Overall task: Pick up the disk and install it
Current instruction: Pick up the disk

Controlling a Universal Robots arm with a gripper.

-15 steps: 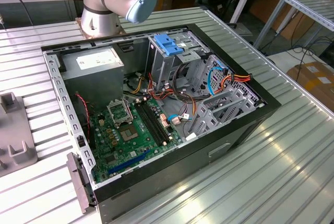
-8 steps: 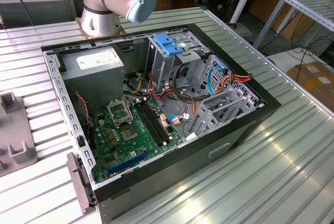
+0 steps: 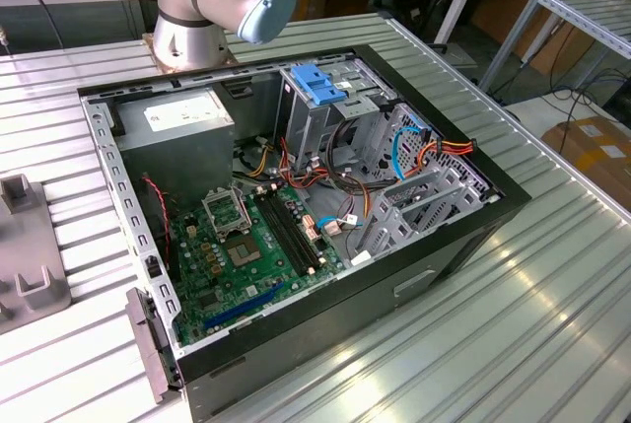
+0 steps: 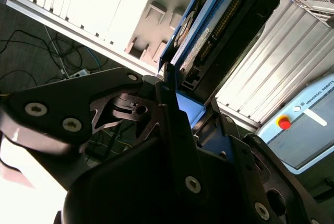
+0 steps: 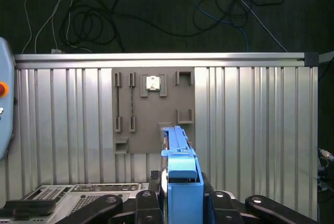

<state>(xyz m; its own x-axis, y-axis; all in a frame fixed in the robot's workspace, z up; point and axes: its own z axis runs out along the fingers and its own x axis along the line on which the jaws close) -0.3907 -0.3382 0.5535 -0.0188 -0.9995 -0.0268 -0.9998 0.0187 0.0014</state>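
Over the grey holder (image 5: 151,109), the gripper (image 5: 180,195) pinches the disk (image 5: 180,156) on edge by its blue rails. I would keep the clamp firm and the disk upright and square to the bay (image 3: 424,208), on the exterior view's right of the case (image 3: 128,196).

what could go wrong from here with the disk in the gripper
The gripper clamps the disk at one end, so most of it sticks out; it might pivot or slip in the grip. In the exterior view, loose cables crowd the drive bays of the open case, so the disk could snag there.
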